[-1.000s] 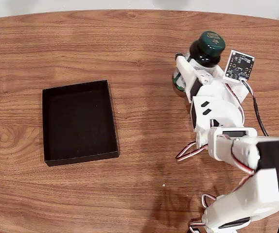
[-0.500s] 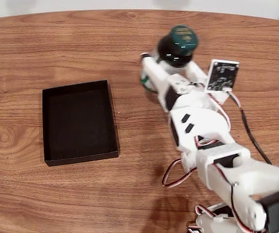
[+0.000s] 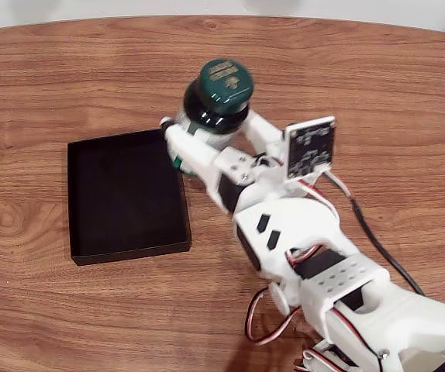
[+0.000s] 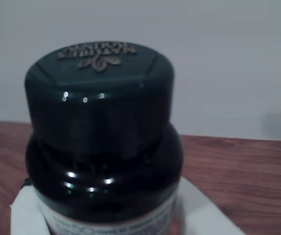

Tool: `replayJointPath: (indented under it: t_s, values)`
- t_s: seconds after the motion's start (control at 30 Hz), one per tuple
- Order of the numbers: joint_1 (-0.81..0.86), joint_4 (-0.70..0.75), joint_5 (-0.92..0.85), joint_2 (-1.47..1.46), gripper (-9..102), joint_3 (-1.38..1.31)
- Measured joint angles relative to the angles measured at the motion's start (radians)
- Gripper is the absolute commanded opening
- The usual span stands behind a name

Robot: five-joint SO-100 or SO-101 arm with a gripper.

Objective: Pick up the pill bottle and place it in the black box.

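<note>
Change: arm swung w/ bottle [image 3: 216,97] from bench's 2 o'clock toward centre.
Pincer [image 3: 207,147]: clamped on bottle, held upright.
Bottle: over box [image 3: 125,194] rim, its 2 o'clock corner.
Meaning: drop-off nearly lined up.

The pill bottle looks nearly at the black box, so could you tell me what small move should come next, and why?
Probably carry it a little further left in the fixed view. The pill bottle, held upright by the gripper, sits over the black box's right wall rather than its floor, so releasing now risks catching the rim.
</note>
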Motion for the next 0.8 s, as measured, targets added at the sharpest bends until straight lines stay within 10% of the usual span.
replayJointPath:
  t_s: [0.8]
  values:
    - [-0.305, -0.324, 0.156, -0.359, 13, -0.077]
